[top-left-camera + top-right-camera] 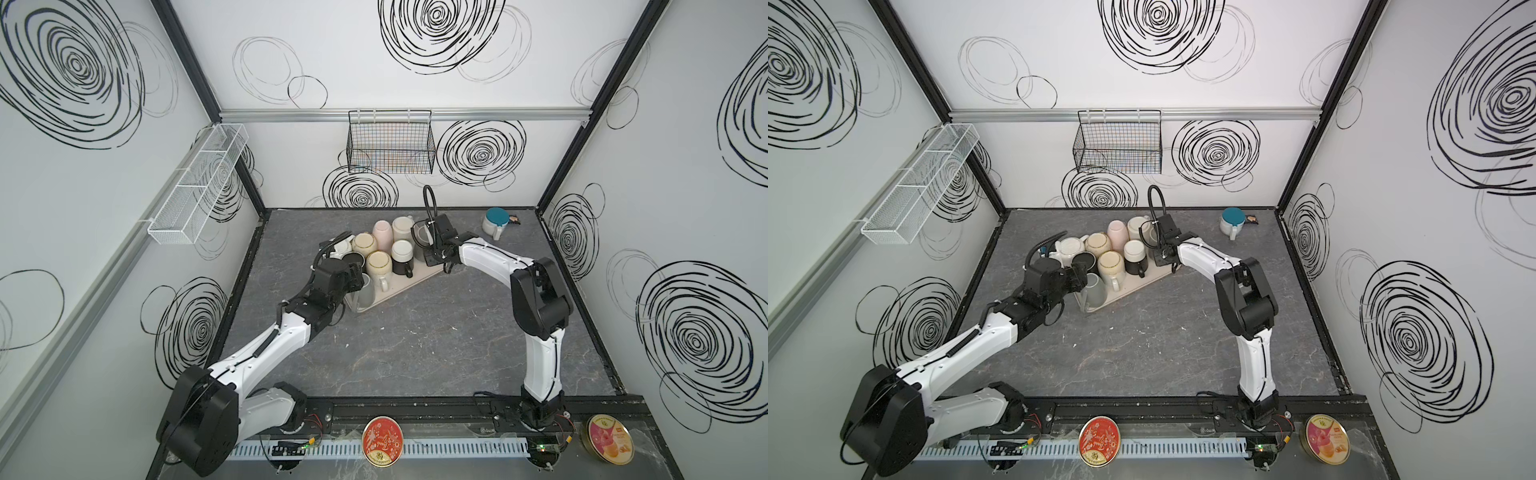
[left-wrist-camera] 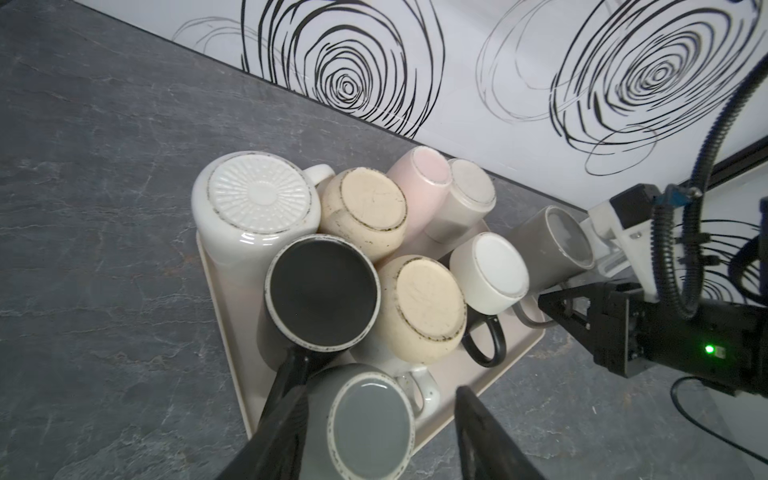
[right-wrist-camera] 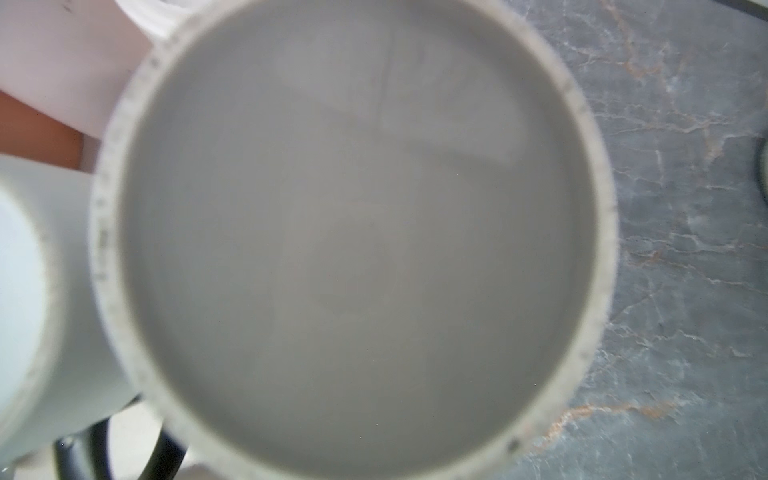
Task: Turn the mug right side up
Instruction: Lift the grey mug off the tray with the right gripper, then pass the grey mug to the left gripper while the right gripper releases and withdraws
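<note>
Since every mug on the tray sits base up, the task looks to be at its grasp step. On the grey table [image 1: 415, 353], a beige tray [image 1: 417, 279] lies far of centre, packed with 9 inverted mugs. The taupe mug [image 2: 548, 249] is at the tray's far right corner, base up, close beside a white and black neighbour. The right gripper [image 2: 542, 298] is closed and appears to pinch that mug's handle [image 2: 524, 321], though the contact is partly hidden. The left gripper [image 2: 374, 399] has its fingers apart, held above the mugs with nothing between them. Next, I judge, the right arm must lift the taupe mug clear of its neighbours. It must then roll the mug over by the handle and set it down rim up on bare table.
</note>
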{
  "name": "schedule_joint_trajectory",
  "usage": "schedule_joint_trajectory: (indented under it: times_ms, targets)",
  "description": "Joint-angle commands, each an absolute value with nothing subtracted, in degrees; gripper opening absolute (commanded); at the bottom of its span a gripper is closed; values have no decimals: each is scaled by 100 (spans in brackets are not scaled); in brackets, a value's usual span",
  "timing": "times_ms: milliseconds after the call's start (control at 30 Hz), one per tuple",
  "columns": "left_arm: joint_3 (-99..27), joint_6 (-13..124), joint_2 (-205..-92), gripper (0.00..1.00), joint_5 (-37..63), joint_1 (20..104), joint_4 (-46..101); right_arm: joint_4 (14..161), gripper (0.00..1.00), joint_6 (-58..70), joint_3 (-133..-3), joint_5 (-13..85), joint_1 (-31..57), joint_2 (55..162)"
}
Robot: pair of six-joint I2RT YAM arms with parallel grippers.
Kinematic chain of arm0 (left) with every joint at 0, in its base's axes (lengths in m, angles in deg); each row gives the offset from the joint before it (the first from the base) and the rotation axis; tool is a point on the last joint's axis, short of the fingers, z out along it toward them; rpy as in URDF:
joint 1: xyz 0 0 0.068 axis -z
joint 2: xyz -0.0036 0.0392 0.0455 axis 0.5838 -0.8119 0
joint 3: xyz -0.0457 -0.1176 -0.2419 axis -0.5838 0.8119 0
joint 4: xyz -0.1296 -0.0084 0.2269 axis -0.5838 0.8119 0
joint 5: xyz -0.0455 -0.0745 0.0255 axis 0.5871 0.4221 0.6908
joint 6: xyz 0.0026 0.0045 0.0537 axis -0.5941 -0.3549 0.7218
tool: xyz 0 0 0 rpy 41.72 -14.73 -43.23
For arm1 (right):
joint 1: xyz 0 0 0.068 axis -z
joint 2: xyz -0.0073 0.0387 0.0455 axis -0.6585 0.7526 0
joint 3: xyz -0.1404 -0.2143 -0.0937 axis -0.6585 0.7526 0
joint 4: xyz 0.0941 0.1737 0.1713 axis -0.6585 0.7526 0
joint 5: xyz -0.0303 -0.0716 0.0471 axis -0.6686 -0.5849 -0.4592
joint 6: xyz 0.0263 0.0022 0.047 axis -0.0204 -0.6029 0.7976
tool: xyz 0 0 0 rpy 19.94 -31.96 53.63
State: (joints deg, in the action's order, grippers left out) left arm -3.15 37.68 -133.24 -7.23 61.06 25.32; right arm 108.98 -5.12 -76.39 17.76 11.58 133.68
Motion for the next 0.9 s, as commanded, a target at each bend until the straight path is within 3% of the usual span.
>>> schedule_joint_trajectory:
  times_ms: [0, 200, 467, 733, 867]
  targets:
    - [-273, 3875, -13171, 59, -482, 6232, 1792, 9314, 0, -442, -7231, 2139, 1155, 12357]
    - [-312, 4300, -12980, 59, -456, 6501, 1454, 7599, 0, -349, -5949, 2534, 1156, 11343]
    - [49, 4430, -12687, 61, 46, 6644, 343, 6678, 0, -134, -5386, 3467, 1148, 10429]
    - [-9, 4543, -12704, 84, 1120, 6635, -416, 5358, 0, 1281, -4967, 4757, 1448, 9837]
    - [-251, 4080, -13064, 86, 1879, 6608, -953, 4653, 0, 2029, -4988, 5548, 1600, 9916]
